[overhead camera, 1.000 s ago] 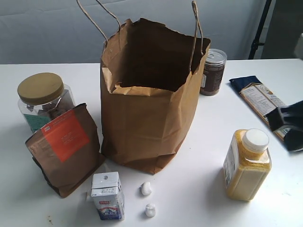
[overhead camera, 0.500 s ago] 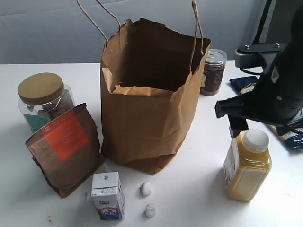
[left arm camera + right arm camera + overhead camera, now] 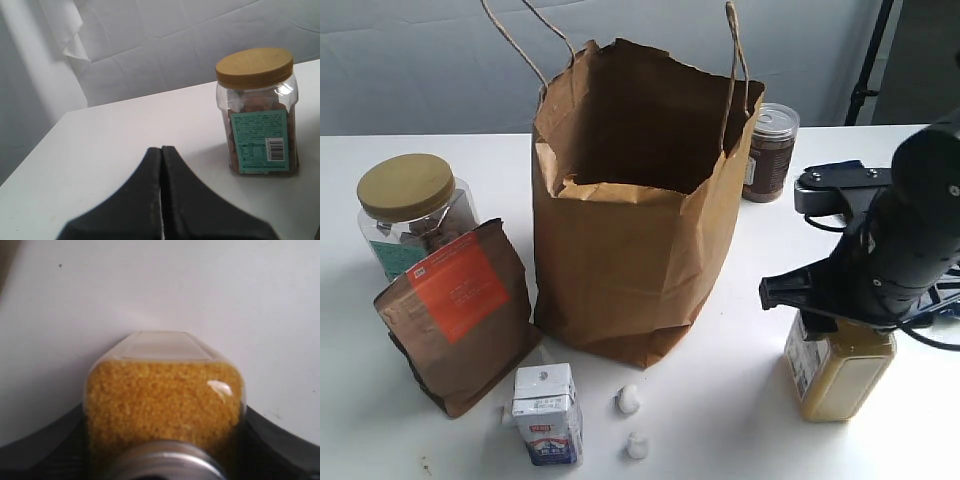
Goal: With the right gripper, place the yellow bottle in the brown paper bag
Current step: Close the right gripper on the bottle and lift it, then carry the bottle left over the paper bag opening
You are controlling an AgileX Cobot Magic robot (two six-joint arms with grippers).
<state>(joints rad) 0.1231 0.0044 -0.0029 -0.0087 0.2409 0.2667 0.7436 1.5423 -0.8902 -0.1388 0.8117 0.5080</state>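
Note:
The yellow bottle [image 3: 835,375] stands upright on the white table, to the right of the brown paper bag [image 3: 630,250], whose mouth gapes open. My right gripper [image 3: 840,318] has come down over the bottle's top and hides its white cap. In the right wrist view the bottle [image 3: 165,400] fills the gap of the right gripper [image 3: 164,412], one black finger [image 3: 60,440] close against each side; the jaws look open around it. My left gripper [image 3: 161,150] is shut on nothing and is out of the exterior view.
A gold-lidded jar [image 3: 408,205] [image 3: 257,115] and a brown pouch with an orange label [image 3: 460,310] stand left of the bag. A small carton [image 3: 548,412] and two white lumps [image 3: 629,399] lie in front. A dark-filled jar [image 3: 770,152] stands behind the bag's right side.
The right arm swung in from the right edge, reached above the bottle, then dropped over its cap. The bottle, the bag and the other things have not moved.

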